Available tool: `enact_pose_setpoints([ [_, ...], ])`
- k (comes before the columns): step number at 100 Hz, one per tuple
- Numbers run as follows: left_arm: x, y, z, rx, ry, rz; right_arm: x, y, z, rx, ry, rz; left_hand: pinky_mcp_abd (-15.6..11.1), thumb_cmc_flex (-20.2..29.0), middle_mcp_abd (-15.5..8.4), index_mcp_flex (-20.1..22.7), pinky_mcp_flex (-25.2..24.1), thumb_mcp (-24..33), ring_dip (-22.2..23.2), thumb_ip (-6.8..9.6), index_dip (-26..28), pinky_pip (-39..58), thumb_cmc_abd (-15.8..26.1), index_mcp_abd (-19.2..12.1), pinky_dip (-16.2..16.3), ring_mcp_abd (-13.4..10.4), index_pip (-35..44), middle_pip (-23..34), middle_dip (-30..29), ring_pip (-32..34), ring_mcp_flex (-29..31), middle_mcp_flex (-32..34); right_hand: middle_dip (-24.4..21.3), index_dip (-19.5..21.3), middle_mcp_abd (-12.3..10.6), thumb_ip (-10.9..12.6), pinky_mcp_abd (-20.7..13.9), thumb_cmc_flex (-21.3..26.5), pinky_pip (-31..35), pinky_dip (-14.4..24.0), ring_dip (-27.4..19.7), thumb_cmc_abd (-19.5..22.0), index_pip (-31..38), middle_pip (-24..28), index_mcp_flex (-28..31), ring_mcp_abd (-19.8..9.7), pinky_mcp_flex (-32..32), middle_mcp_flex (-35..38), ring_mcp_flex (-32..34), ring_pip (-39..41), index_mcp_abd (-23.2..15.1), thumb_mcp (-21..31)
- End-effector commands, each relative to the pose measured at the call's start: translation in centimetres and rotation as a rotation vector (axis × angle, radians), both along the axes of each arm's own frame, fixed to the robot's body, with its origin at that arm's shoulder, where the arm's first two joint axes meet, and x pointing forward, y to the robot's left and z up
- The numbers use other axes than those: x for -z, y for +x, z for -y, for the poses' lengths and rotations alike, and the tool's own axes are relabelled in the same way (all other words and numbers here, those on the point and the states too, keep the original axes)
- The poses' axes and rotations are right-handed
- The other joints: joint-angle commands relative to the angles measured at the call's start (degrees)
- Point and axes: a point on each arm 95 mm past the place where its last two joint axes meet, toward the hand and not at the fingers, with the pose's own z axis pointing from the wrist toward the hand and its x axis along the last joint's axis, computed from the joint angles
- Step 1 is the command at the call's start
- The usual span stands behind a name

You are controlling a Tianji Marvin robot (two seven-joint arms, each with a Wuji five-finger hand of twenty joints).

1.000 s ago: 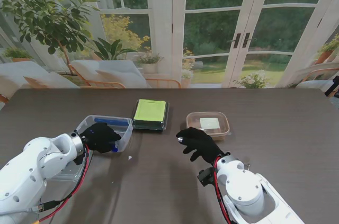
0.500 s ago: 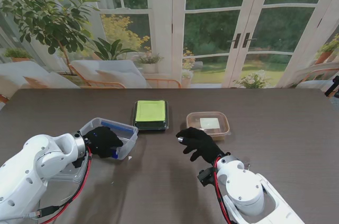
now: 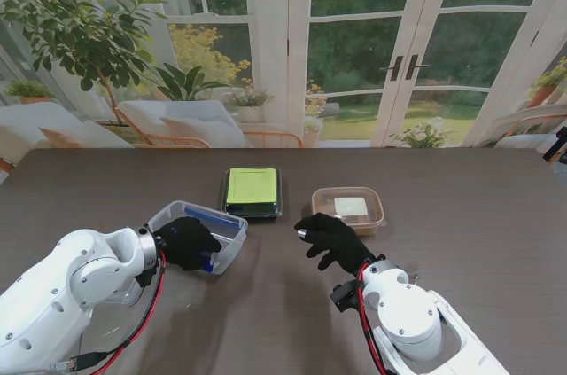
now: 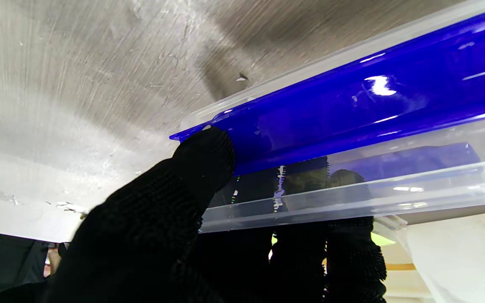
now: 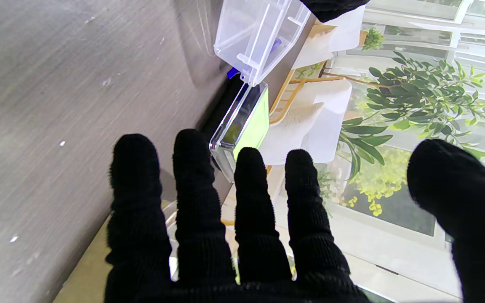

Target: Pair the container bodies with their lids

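My left hand [image 3: 188, 243] is shut on the near rim of a clear container with blue clips [image 3: 202, 234], held tilted just above the table. In the left wrist view the thumb [image 4: 200, 160] presses the blue clip [image 4: 352, 109] and the other fingers sit inside the clear wall. A clear container with a green lid [image 3: 252, 191] lies farther from me at the middle. A tan-tinted container [image 3: 347, 208] with a pale label on top sits to its right. My right hand [image 3: 330, 240] hovers open near the tan container, fingers spread [image 5: 242, 219], holding nothing.
A flat clear lid [image 3: 120, 286] lies on the table under my left forearm, mostly hidden. The dark wooden table [image 3: 461, 215] stretches out to the right. Windows, chairs and a plant stand beyond the far edge.
My left hand has carried the blue-clip container to the right and nearer to me, closer to the table's middle. The right hand has stayed still.
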Motion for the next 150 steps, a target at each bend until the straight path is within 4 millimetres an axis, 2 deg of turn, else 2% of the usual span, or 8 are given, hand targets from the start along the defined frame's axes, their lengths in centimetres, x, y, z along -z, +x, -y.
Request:
enact_pose_setpoints([
  [1, -0.1, -0.2, 0.9, 0.009, -0.007, -0.004, 0.0, -0.2, -0.4, -0.015, 0.010, -0.007, -0.5, 4.1, 1.3, 1.2, 0.5, 1.4, 0.5, 0.57, 0.8, 3.2, 4.3, -2.2, 1.4, 0.4, 2.8, 0.8, -0.1, 1.9, 1.5, 0.1, 0.2, 0.0, 0.3, -0.4, -1.3, 0.3, 0.1, 0.5, -0.4, 0.7, 0.1, 0.8, -0.8, 0.2, -14.0, -1.4, -1.0, 0.3, -0.4, 1.6],
  [56, 2.5, -1.4, 5.6, -0.040, -0.116, -0.022, -0.1, 0.0, -0.4, -0.010, 0.015, -0.012, 0.5, 2.4, 2.1, -0.6, -2.3, -0.6, 1.1, 0.40, 0.4, 2.5, 5.5, -0.8, 1.9, 0.7, -0.9, 2.3, 0.6, 2.3, -1.0, -2.7, 0.2, 0.0, 0.5, -0.4, -1.4, 0.4, 0.1, 0.5, -0.4, 0.7, 0.0, 0.9, -0.6, 0.1, -14.0, -1.7, -1.0, 0.4, -0.2, 1.7],
  [93, 2.8, -0.4, 6.7, -0.044, -0.137, -0.021, -0.1, 0.0, -0.3, -0.007, 0.016, -0.017, 0.4, 1.3, 2.4, -2.0, -3.8, -1.7, 0.3, 0.39, 0.5, 1.4, 6.1, -0.1, 1.9, 0.5, -3.8, 2.0, -0.8, 0.2, -3.0, -5.4, 0.2, -0.1, 0.5, -0.4, -1.4, 0.4, 0.1, 0.5, -0.5, 0.7, 0.0, 0.8, -0.6, 0.1, -14.0, -1.7, -1.1, 0.4, -0.1, 1.8],
  [118, 3.0, -0.7, 7.0, -0.048, -0.128, -0.051, -0.1, 0.0, -0.3, -0.005, 0.018, -0.018, 0.7, -2.2, 3.2, -2.9, -6.1, -3.4, -2.1, 0.68, 1.3, -2.4, 6.9, 0.8, 1.0, 0.7, -9.1, 3.2, -7.8, -5.0, -5.8, -10.2, 0.2, -0.1, 0.4, -0.4, -1.3, 0.5, 0.1, 0.5, -0.5, 0.6, 0.0, 0.9, -0.6, 0.2, -14.1, -1.7, -1.0, 0.4, -0.1, 1.8],
  [126, 2.9, -1.1, 7.1, -0.047, -0.105, -0.068, -0.1, 0.0, -0.3, -0.005, 0.019, -0.018, 1.2, -4.5, 3.4, -2.8, -6.8, -2.8, -2.7, 0.48, 1.5, -3.3, 7.4, 1.5, 0.7, 0.9, -12.1, 4.0, -12.0, -6.6, -6.7, -11.7, 0.2, -0.1, 0.5, -0.4, -1.3, 0.5, 0.1, 0.5, -0.5, 0.6, 0.0, 0.8, -0.6, 0.1, -14.1, -1.7, -1.0, 0.4, 0.0, 1.8],
  [130, 2.8, -1.3, 7.0, -0.049, -0.096, -0.078, -0.1, 0.0, -0.3, -0.005, 0.018, -0.018, 1.5, -5.9, 3.6, -2.7, -7.2, -2.1, -3.0, 0.31, 2.6, -3.8, 7.6, 1.7, 0.7, 1.2, -14.3, 5.1, -18.2, -7.4, -7.2, -12.6, 0.2, -0.1, 0.4, -0.5, -1.3, 0.5, 0.1, 0.5, -0.5, 0.6, 0.0, 0.8, -0.6, 0.2, -14.1, -1.8, -1.1, 0.4, 0.0, 1.7],
  [132, 2.8, -1.3, 7.0, -0.051, -0.093, -0.083, -0.1, 0.0, -0.3, -0.005, 0.018, -0.018, 1.7, -6.3, 3.7, -2.7, -7.4, -2.1, -3.1, 0.34, 2.6, -3.9, 7.8, 2.0, 0.7, 1.4, -14.7, 5.1, -19.1, -7.7, -7.5, -12.8, 0.2, -0.1, 0.4, -0.5, -1.3, 0.5, 0.1, 0.5, -0.5, 0.6, 0.0, 0.8, -0.6, 0.1, -14.1, -1.7, -1.1, 0.4, 0.0, 1.8],
  [150, 2.7, -1.9, 7.0, -0.058, -0.068, -0.095, -0.1, 0.0, -0.3, -0.006, 0.018, -0.018, 2.2, -12.3, 4.1, -2.8, -9.2, 1.1, -5.6, 2.10, 2.5, -7.5, 9.5, 3.5, -0.7, 1.8, -20.5, 2.7, -21.8, -12.6, -10.0, -14.8, 0.2, 0.0, 0.4, -0.5, -1.3, 0.5, 0.1, 0.5, -0.4, 0.5, 0.1, 0.9, -0.5, 0.1, -14.1, -1.7, -1.0, 0.4, 0.0, 1.8],
])
